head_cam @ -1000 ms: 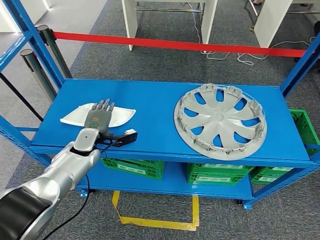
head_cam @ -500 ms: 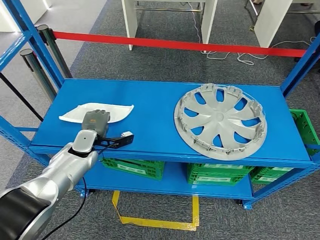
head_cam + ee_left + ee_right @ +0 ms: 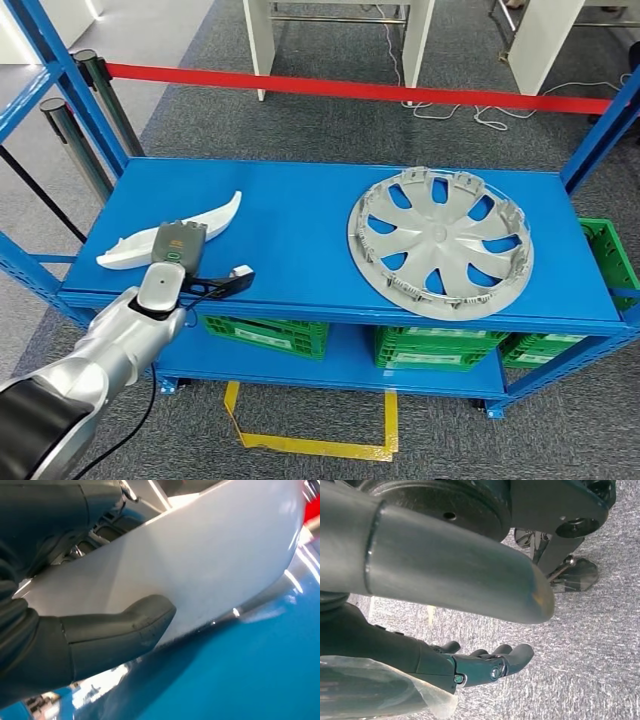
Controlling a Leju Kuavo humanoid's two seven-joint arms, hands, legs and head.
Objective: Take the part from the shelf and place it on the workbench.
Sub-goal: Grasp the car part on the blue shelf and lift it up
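A long, curved white plastic part lies at the left end of the blue shelf top, tilted up on its edge. My left hand grips it from above near its middle, fingers curled over its far side. In the left wrist view the thumb presses against the part's white face, just above the blue surface. My right hand hangs low over grey carpet, fingers loosely stretched out and holding nothing.
A large silver wheel cover lies flat on the right half of the shelf. Green crates sit on the lower level. Blue uprights flank the shelf, and a red barrier tape runs behind it.
My left hand went from lying flat on the white part to closing around it. The part has tipped up on edge and shifted left, toward the shelf's front.
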